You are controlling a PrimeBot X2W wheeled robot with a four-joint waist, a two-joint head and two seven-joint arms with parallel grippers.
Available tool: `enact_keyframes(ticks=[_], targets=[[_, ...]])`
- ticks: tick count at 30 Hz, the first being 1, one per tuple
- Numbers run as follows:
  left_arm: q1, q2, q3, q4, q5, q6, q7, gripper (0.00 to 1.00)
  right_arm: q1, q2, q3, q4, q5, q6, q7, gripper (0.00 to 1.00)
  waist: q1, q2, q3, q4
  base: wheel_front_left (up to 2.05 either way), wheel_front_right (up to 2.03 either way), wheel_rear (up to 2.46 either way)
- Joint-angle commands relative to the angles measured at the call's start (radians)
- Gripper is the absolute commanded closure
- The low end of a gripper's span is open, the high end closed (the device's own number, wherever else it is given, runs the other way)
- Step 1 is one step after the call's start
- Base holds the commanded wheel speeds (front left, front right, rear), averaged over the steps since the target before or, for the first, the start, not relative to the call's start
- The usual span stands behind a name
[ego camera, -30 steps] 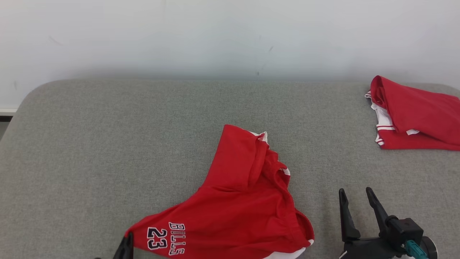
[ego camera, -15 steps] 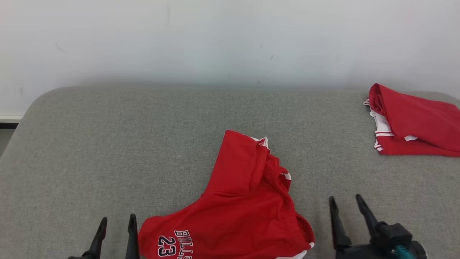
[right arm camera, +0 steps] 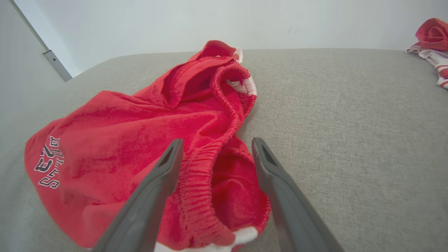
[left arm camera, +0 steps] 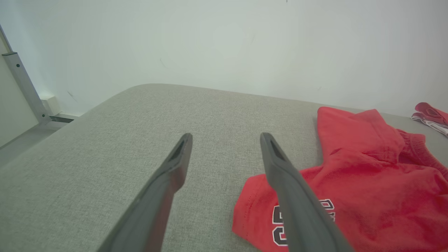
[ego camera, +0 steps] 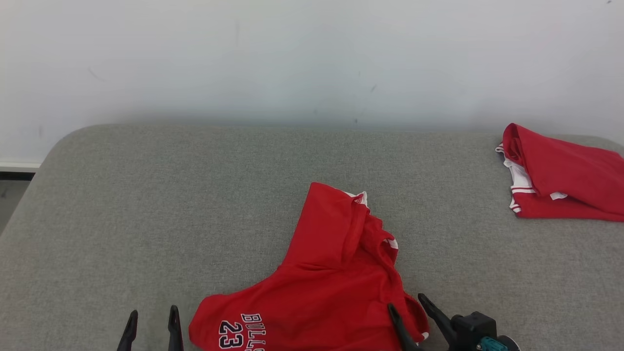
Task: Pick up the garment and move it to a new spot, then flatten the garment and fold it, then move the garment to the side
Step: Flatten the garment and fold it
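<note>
Red shorts [ego camera: 331, 273] lie crumpled at bottom centre of head view on grey surface [ego camera: 146, 204], "23" print [ego camera: 229, 334] at their lower left corner. L hand [ego camera: 152, 310] sits at bottom left, fingers apart, nothing btwn them, just left of that printed corner. R hand [ego camera: 405, 301] is at bottom, right of centre, fingers apart either side of the waistband [right arm camera: 206, 164]; contact w/ cloth unclear. 2nd red garment [ego camera: 565, 175] lies folded at right edge, well apart.

A grey fabric-covered surface [ego camera: 146, 204] with rounded corners meets a plain white wall [ego camera: 292, 58].
</note>
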Motion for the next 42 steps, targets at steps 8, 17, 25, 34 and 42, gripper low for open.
enact_keyframes(ticks=[8,17,25,34,42], targets=[[0.011,-0.049,0.049,0.037,0.057,-0.055,-0.002,0.00,-0.067,-0.075,0.152,0.042,0.165,-0.003,0.128,0.76,0.0000,0.0000,-0.008,0.024,0.00,0.00,0.00],[-0.001,-0.070,0.071,0.054,0.077,-0.084,-0.002,0.00,-0.181,-0.120,0.160,0.094,0.264,-0.003,0.117,1.00,0.0000,0.0000,0.002,0.044,0.00,0.00,0.00],[-0.029,-0.074,0.061,0.070,0.085,-0.094,-0.002,0.00,-0.328,-0.142,0.057,0.254,0.327,-0.003,0.074,1.00,0.0000,0.0000,0.020,0.073,0.00,0.00,0.00],[-0.043,-0.074,0.027,0.081,0.055,-0.084,-0.002,0.00,-0.422,-0.138,0.081,0.410,0.320,-0.003,0.066,0.00,0.0000,0.0000,0.029,0.080,0.00,0.00,0.00],[-0.030,-0.074,0.035,0.090,0.062,-0.092,-0.002,0.00,-0.352,-0.152,0.163,0.400,0.339,-0.003,0.014,0.00,0.0000,0.0000,-0.002,0.034,0.00,0.00,0.00]])
